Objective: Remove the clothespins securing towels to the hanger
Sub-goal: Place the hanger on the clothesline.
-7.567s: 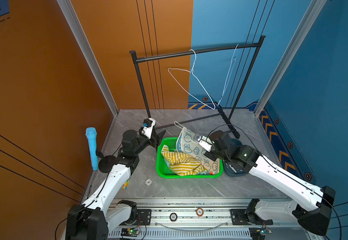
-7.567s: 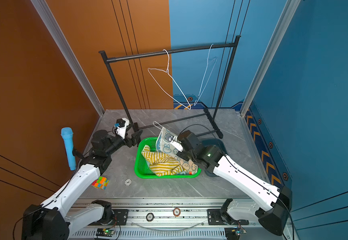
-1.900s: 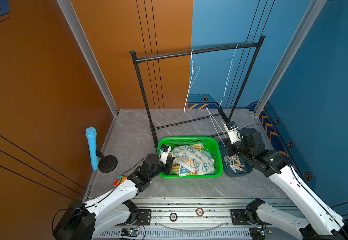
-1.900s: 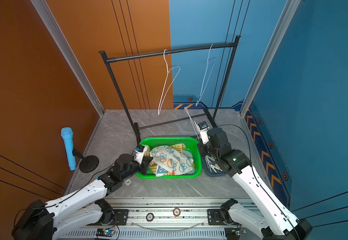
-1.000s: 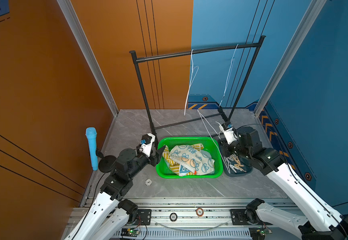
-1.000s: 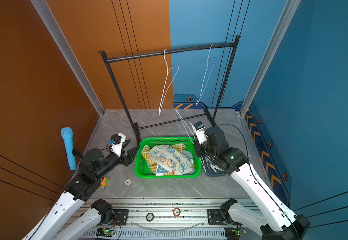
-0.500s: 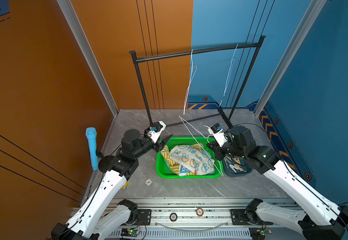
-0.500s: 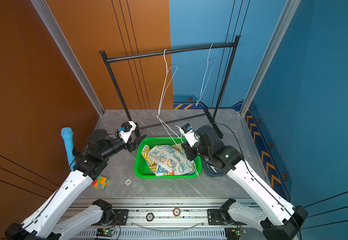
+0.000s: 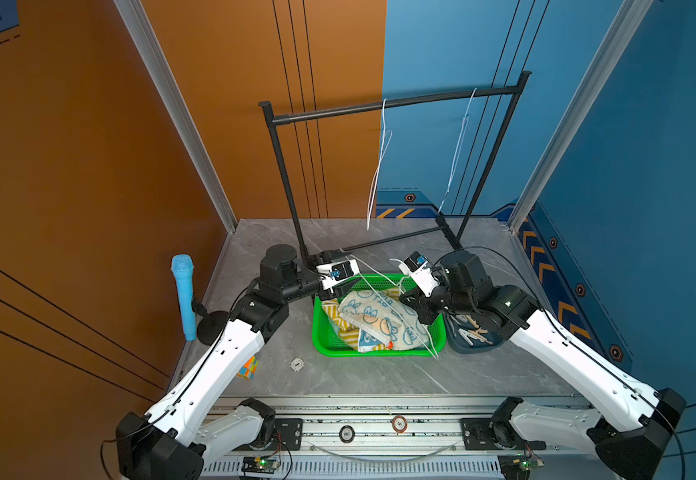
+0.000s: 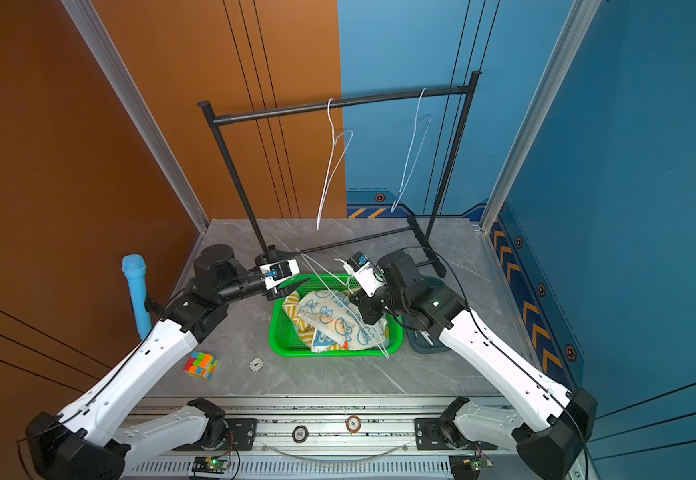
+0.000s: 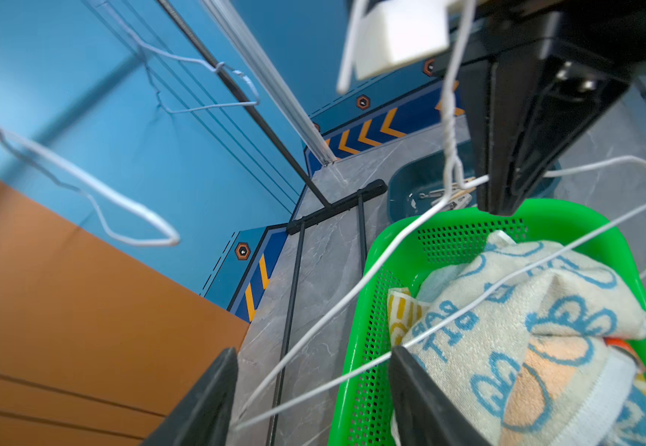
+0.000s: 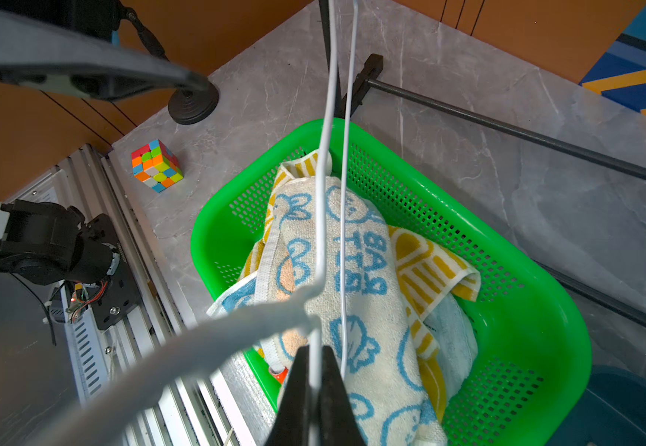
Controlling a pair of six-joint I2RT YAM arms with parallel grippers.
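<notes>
**Q:** The hanger [image 12: 323, 154] is pinched by the right hand [image 12: 315, 386] over the basket [image 9: 321, 332]. The towels [image 9: 373, 320] are piled inside and the clothespins [image 9: 474, 331] are in the tray [image 9: 460, 348] alongside. How is it best passed across?

**A:** The left hand [image 11: 311, 386] is spread around the wire, so the wire should probably be centred there before anything gets squeezed.

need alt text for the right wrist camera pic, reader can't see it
The right gripper pinches a white wire hanger above a green basket holding a cream towel with blue bunnies over a yellow striped towel. A colourful puzzle cube sits on the grey table nearby.
</notes>
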